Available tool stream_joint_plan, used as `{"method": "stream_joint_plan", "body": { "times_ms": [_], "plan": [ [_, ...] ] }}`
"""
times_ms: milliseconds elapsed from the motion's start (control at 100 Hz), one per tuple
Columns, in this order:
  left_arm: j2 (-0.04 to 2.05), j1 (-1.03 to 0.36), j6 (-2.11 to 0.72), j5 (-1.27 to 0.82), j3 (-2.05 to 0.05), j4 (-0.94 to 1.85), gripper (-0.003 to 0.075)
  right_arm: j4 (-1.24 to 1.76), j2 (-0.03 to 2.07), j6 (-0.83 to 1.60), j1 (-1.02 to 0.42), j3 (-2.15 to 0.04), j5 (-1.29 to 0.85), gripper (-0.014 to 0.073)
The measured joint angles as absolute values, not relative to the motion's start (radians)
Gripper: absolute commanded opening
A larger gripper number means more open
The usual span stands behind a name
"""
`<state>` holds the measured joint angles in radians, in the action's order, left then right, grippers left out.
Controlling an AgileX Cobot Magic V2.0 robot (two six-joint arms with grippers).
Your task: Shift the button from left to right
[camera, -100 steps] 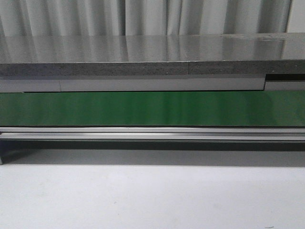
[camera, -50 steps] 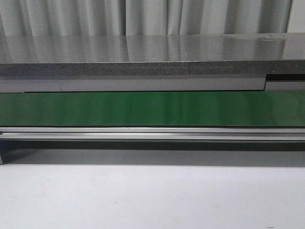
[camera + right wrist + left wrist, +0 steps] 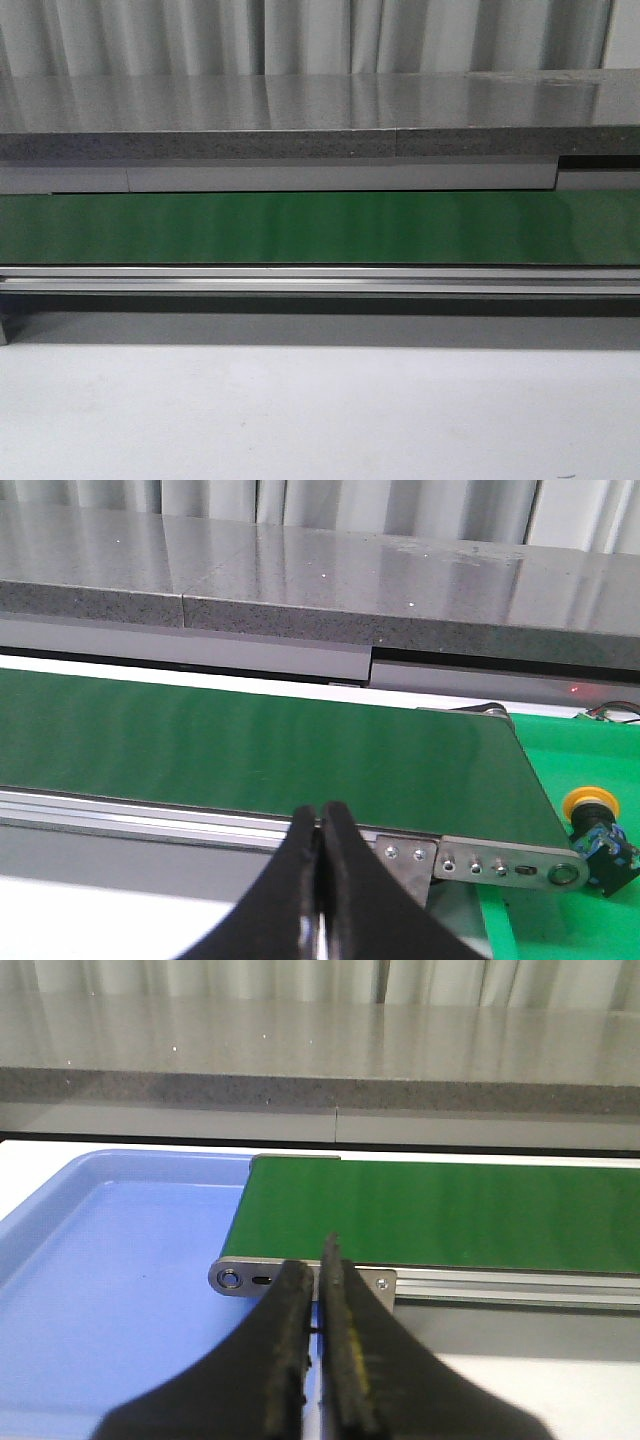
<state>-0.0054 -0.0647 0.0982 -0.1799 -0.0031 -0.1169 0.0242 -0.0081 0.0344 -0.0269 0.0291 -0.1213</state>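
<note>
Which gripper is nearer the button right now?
Right. The button shows only in the right wrist view, just past the conveyor's end, off to one side of the shut right gripper. The left gripper faces the conveyor's other end by the blue tray.

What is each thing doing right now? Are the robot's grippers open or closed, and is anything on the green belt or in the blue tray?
Left gripper: shut, holding nothing.
Right gripper: shut, holding nothing.
Long green conveyor belt: bare, nothing riding on it.
Light blue plastic tray: nothing in the part that shows.
Yellow-headed push button with black body: lying on the green surface past the belt's end, not held.
</note>
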Motion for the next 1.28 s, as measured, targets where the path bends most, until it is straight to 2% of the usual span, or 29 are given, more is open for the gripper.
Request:
{"method": "stream_joint_plan", "body": {
  "times_ms": [360, 1280],
  "plan": [
    [-0.005, -0.104, 0.117, -0.105, -0.003, -0.125, 0.0005, 0.024, -0.008, 0.034, -0.027, 0.029, -0.123, -0.0121],
    [-0.005, -0.108, 0.118, -0.103, -0.003, -0.125, 0.0005, 0.024, -0.008, 0.034, -0.027, 0.029, -0.123, -0.0121]
  ]
}}
